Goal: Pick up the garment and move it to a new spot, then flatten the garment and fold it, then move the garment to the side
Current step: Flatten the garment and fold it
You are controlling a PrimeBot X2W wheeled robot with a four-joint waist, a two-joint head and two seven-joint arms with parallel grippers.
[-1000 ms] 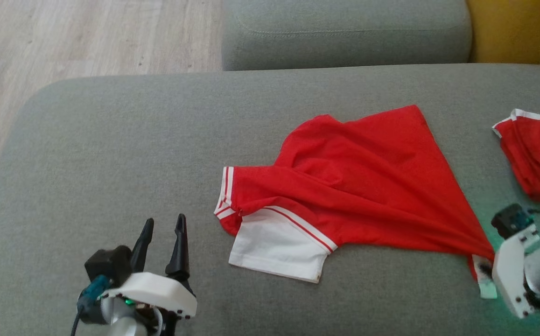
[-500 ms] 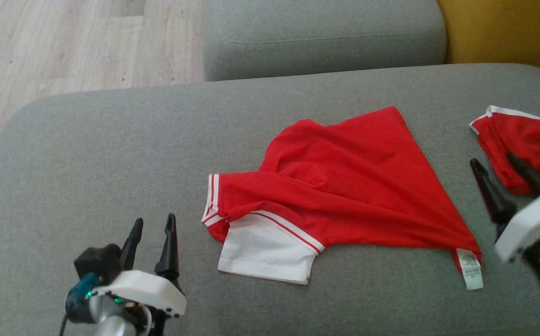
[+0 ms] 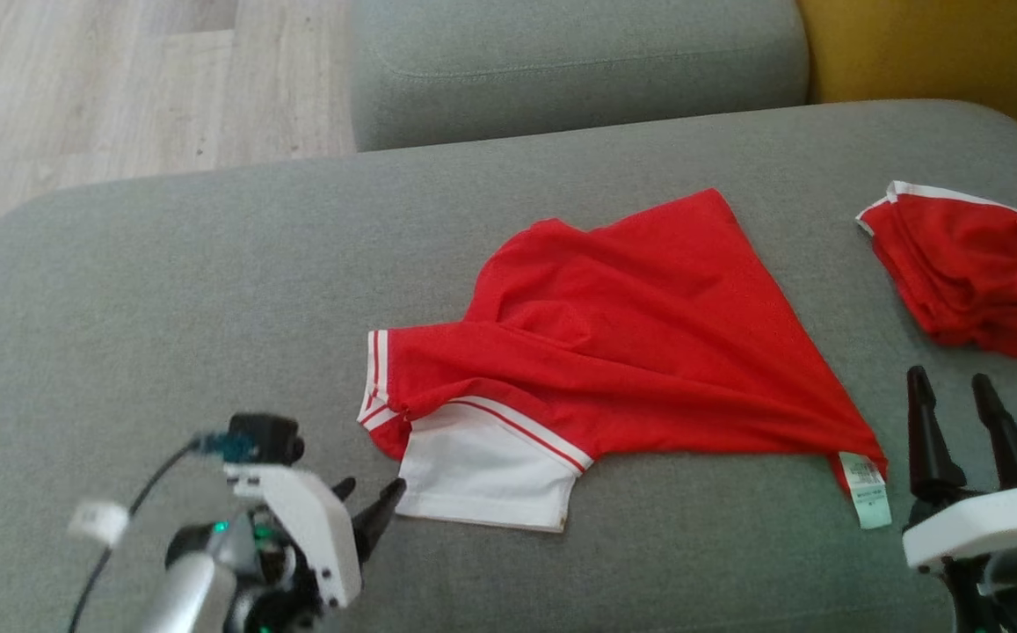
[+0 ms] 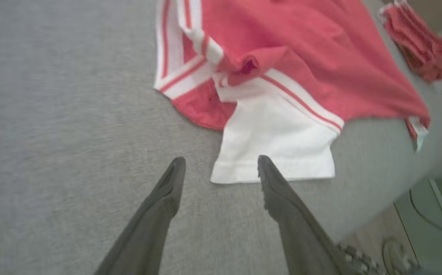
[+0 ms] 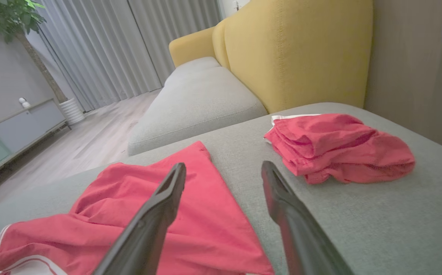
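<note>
The garment (image 3: 631,343) is a red shirt with white-striped trim and a white sleeve (image 3: 482,470), lying rumpled on the grey sofa cushion (image 3: 165,290). My left gripper (image 3: 367,494) is open just left of the white sleeve's lower corner, fingers pointing at it. In the left wrist view that sleeve (image 4: 278,149) lies right in front of the open left gripper (image 4: 221,160), and I cannot tell if the right finger touches it. My right gripper (image 3: 949,380) stands open and empty to the right of the shirt's hem corner with its white label (image 3: 864,488).
A second red garment (image 3: 965,264) lies bunched at the cushion's far right, ahead of the right gripper (image 5: 224,166). A second grey cushion (image 3: 561,61) and a yellow backrest (image 3: 930,44) sit behind. Wooden floor (image 3: 104,79) lies past the cushion's left edge.
My right gripper has let go of the shirt's hem corner, opened and drawn back. The left gripper has turned and reached toward the white sleeve. The camera has shifted slightly.
</note>
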